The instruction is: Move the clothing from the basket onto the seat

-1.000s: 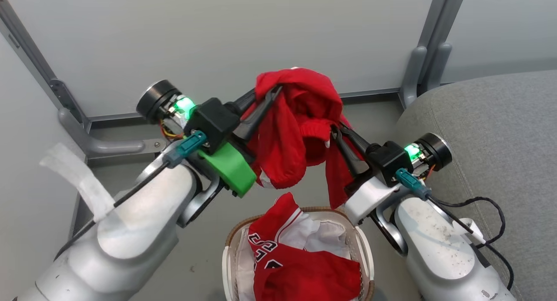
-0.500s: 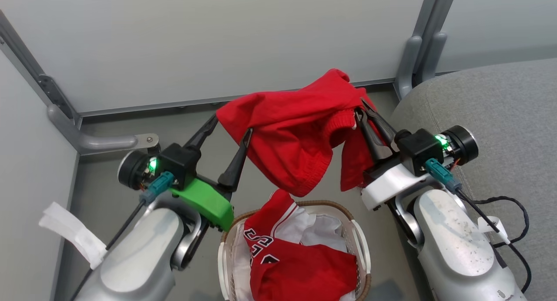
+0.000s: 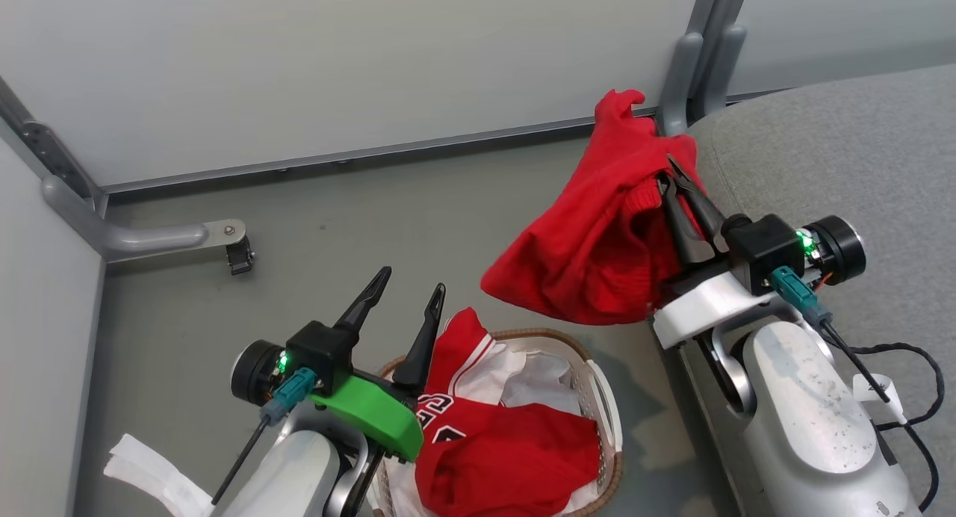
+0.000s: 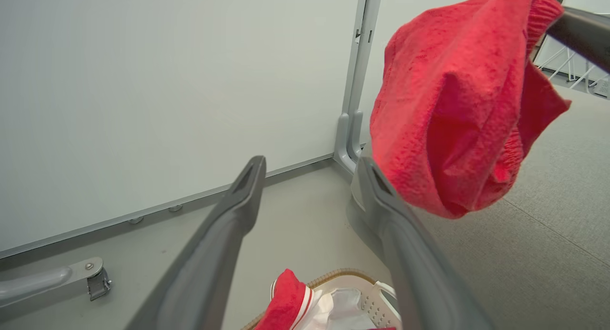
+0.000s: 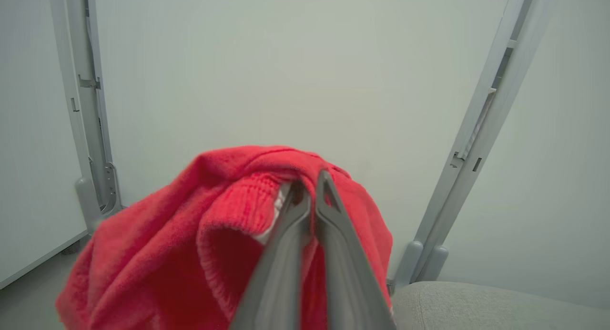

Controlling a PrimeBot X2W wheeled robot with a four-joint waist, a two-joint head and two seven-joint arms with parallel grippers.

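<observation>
The white plastic basket has holes and a brown woven rim. A red and white jersey lies crumpled in it. Just left of the basket, the left gripper has its fingers spread, holding nothing. Past the basket on the right, the right gripper pinches a fuzzy red top, fingers pressed together. The top hangs beside the soft grey seat.

Silver forearms — green-bracketed left end effector
</observation>
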